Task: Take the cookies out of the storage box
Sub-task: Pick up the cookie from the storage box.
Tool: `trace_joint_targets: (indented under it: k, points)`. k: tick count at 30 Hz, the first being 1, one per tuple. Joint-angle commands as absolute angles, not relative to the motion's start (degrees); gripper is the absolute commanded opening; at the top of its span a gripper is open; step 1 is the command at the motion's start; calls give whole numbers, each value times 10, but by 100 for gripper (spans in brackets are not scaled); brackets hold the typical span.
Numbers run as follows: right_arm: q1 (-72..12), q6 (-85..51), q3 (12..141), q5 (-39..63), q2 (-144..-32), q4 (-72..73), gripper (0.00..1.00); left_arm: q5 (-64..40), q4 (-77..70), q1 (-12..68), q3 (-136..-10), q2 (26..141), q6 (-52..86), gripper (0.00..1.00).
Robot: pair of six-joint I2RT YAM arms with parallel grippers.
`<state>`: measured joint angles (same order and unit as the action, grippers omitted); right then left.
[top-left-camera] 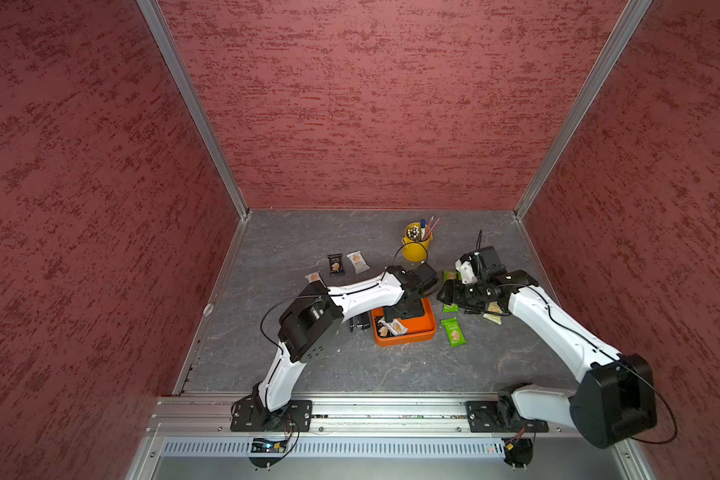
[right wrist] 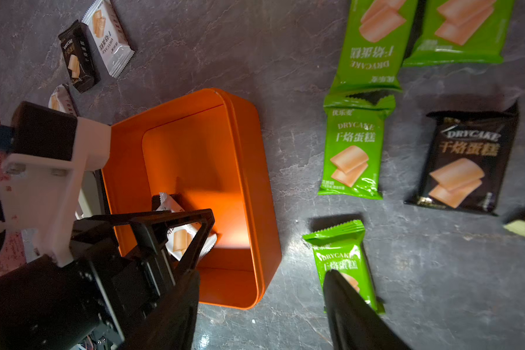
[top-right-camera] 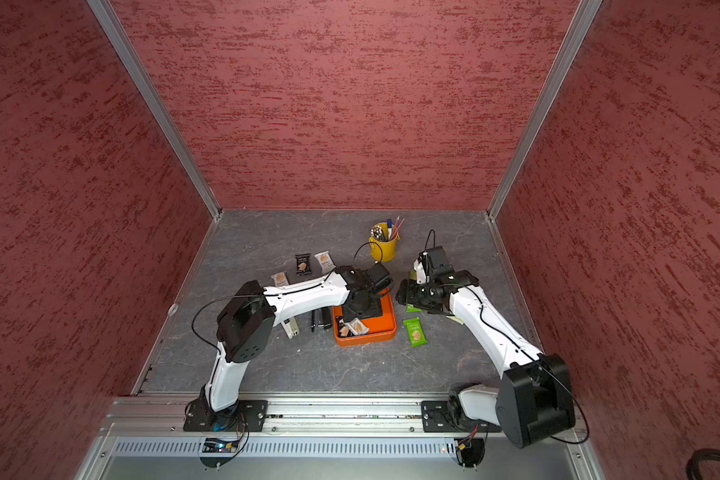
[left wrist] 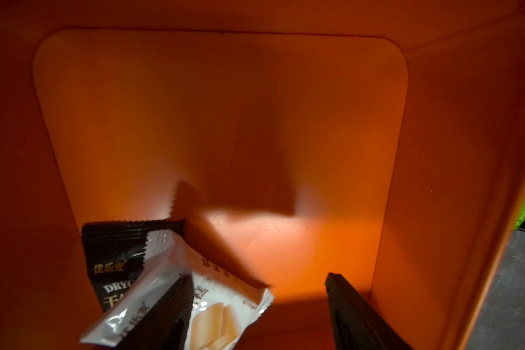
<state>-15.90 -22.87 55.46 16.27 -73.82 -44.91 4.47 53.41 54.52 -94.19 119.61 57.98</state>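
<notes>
The orange storage box (top-left-camera: 408,337) (top-right-camera: 366,338) sits mid-table. My left gripper (top-left-camera: 393,320) (left wrist: 256,303) reaches down into it, open. A white cookie packet (left wrist: 219,312) stands between its fingers, against one of them, and a black packet (left wrist: 112,251) lies behind it. The other finger (left wrist: 355,309) is free, near the box wall (left wrist: 437,181). My right gripper (top-left-camera: 443,293) (right wrist: 262,272) hangs open over the table beside the box, with nothing in it. Green packets (right wrist: 353,151) (right wrist: 343,260) and a black one (right wrist: 464,163) lie under it. More packets (top-left-camera: 335,264) (top-left-camera: 358,262) lie left of the box.
A yellow pen bucket (top-left-camera: 416,245) stands behind the box. A black stapler (top-left-camera: 360,322) and a beige one (top-right-camera: 289,328) lie under the left forearm, left of the box. Another green packet (top-left-camera: 454,331) lies right of the box. Red walls close three sides.
</notes>
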Motion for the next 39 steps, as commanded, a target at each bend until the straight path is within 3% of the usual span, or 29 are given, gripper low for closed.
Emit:
trace_joint_targets:
  k: [1,14,28,39]
  points:
    - [-155,-219,573,152,-737,-455,69,60,570,540,-942,1174,564,74]
    - [-154,-214,567,149,-738,-448,69,53,584,550,-895,1118,607,78]
    - [-154,-211,567,135,-728,-456,70,20,570,552,-931,1176,599,79]
    - [-153,-210,572,134,-735,-458,70,55,541,525,-998,1243,564,78]
